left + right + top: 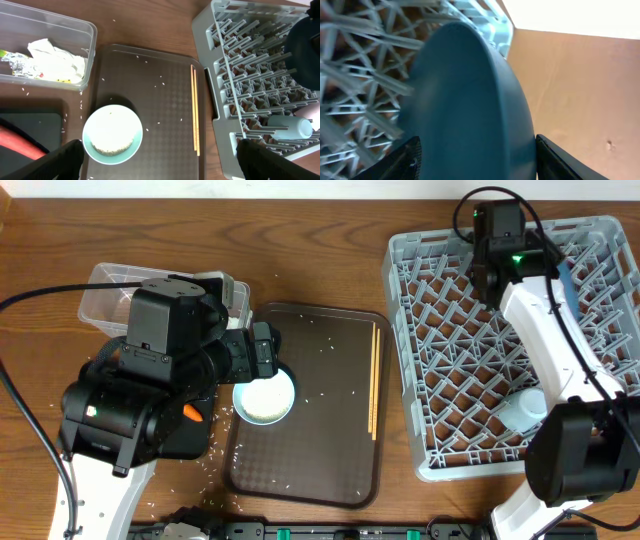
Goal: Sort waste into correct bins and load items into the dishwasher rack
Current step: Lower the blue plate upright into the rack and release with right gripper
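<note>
The left gripper (pixel 159 150) hung open, fingers spread wide, above the white bowl (pixel 87 142) of rice (pixel 112 145) on the brown tray (pixel 165 75). The right gripper (pixel 476 150) straddled the dark blue dish (pixel 465 100) standing on edge in the grey rack (pixel 450 330); whether it clamped the dish could not be told. 1 light blue cup (pixel 292 127) lay in the rack.
</note>
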### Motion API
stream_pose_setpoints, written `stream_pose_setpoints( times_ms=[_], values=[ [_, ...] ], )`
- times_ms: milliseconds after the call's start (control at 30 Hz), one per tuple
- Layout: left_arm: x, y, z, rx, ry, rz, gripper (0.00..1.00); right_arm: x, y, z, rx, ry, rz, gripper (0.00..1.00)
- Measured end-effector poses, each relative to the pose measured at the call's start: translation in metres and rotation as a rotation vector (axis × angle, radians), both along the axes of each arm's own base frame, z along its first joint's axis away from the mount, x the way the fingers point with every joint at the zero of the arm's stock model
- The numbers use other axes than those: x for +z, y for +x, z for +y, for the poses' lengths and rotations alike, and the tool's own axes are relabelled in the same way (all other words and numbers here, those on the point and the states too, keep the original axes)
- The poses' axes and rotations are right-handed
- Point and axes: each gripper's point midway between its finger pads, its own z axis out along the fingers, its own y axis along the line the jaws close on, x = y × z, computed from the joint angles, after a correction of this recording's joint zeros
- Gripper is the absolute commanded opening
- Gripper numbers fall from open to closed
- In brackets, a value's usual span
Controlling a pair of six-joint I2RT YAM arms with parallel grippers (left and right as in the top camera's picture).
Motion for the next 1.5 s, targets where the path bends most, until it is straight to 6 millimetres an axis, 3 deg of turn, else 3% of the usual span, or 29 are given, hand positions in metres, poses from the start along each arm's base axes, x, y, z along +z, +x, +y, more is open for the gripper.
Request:
stream_pose_setpoints(
  times_ms=[167,367,567,733,800,1133,1400,1500],
  values=[
    [0.000,0.000,0.000,0.000,0.000,0.000,0.98,-0.016,-0.004,0.023,0.033,0.098,0.022,0.64],
    [-0.001,-0.001,0.000,0.000,0.001,0.003,0.98,-0.018,-0.004,0.028,0.025,0.157,-0.007,0.68],
    [-0.001,-0.001,0.000,0.000,0.001,0.004,0.98,0.008,-0.010,0.031,0.033,0.203,-0.079,0.78],
    [-0.001,-0.001,0.000,0.000,0.002,0.007,0.98,0.043,-0.022,0.021,0.016,0.253,-0.173,0.80],
    [-0.002,0.000,0.000,0.000,0.003,0.009,0.98,0.045,-0.029,0.014,0.011,0.291,-0.169,0.80],
    [-0.008,0.003,-0.001,0.000,0.010,0.031,0.98,0.031,-0.038,0.018,0.020,0.475,-0.127,0.83],
    [-0.012,0.002,-0.001,0.000,0.016,0.051,0.98,0.025,-0.052,-0.022,-0.123,0.583,-0.163,0.83],
    [-0.013,0.002,-0.001,0.000,0.017,0.056,0.98,0.025,-0.059,-0.025,-0.137,0.617,-0.159,0.83]
  ],
)
